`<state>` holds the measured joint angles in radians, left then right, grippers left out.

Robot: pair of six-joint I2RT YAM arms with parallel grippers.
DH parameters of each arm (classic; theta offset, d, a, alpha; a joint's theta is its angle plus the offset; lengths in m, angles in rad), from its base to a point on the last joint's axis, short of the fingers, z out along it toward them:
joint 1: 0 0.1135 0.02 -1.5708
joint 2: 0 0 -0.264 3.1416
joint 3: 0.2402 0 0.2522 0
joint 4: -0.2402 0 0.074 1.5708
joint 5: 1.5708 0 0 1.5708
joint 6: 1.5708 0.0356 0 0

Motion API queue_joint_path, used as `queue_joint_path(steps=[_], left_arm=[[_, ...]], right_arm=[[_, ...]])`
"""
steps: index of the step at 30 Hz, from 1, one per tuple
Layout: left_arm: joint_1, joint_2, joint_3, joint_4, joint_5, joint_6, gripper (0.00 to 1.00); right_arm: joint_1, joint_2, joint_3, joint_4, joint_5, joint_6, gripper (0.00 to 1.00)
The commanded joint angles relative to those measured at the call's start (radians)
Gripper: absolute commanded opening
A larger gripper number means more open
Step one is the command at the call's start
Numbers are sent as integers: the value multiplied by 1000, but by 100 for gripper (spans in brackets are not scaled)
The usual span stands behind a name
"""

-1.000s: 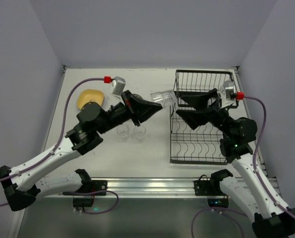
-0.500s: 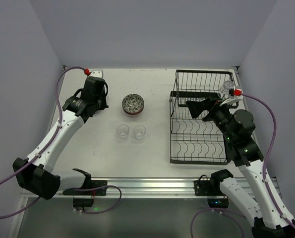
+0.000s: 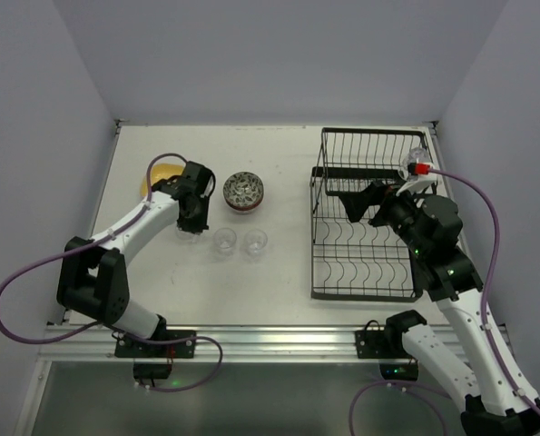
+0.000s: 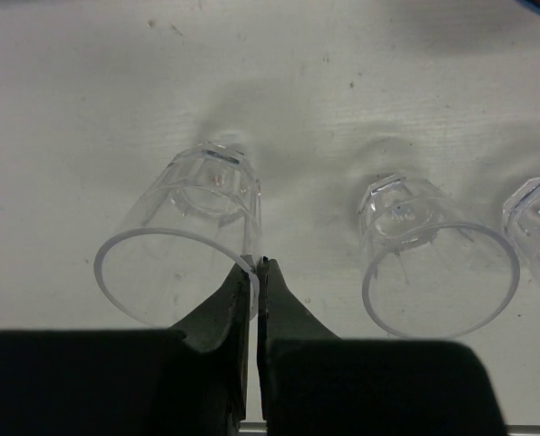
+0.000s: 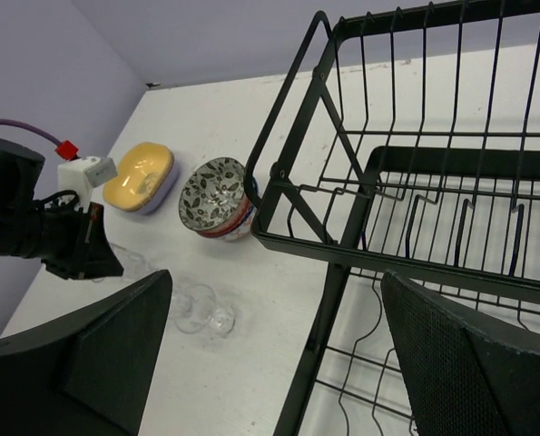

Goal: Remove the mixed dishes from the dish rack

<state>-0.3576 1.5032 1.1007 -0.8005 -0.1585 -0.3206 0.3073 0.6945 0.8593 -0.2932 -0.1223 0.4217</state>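
Observation:
My left gripper (image 4: 254, 263) is shut on the rim of a clear glass (image 4: 183, 236) that stands at the left end of a row. Two more clear glasses (image 4: 433, 259) stand to its right. In the top view the left gripper (image 3: 191, 221) is left of the two glasses (image 3: 224, 240). A patterned bowl (image 3: 243, 191) and a yellow plate (image 3: 159, 175) lie behind them. My right gripper (image 3: 362, 202) is open wide above the black wire dish rack (image 3: 369, 272). Its own view shows the rack (image 5: 415, 182), bowl (image 5: 215, 193) and yellow plate (image 5: 138, 174).
The yellow plate rests on a lavender plate (image 5: 159, 191) near the left wall. The rack fills the right side of the table, close to the right wall. The left arm (image 3: 129, 222) stretches across the left front of the table (image 3: 279, 154).
My left gripper has moved from the back left of the table down to the row of glasses and is shut on a glass there. The right gripper has moved lower and turned.

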Motion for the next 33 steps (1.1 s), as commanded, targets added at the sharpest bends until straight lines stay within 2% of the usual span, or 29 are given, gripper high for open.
queue_joint_path(steps=[1, 10, 18, 25, 33], left_arm=[[8, -5, -16, 40, 71, 31, 0], [6, 3, -28, 18, 114, 38, 0], [-35, 11, -32, -40, 56, 25, 3], [-66, 32, -28, -39, 70, 26, 13], [-86, 58, -24, -51, 34, 15, 19]], right_arm=[[0, 4, 46, -20, 1, -47, 99], [0, 5, 53, -18, -27, -57, 99], [0, -1, 47, -20, -27, -61, 99], [0, 5, 46, -18, -27, -64, 99], [0, -4, 46, -20, -25, -66, 99]])
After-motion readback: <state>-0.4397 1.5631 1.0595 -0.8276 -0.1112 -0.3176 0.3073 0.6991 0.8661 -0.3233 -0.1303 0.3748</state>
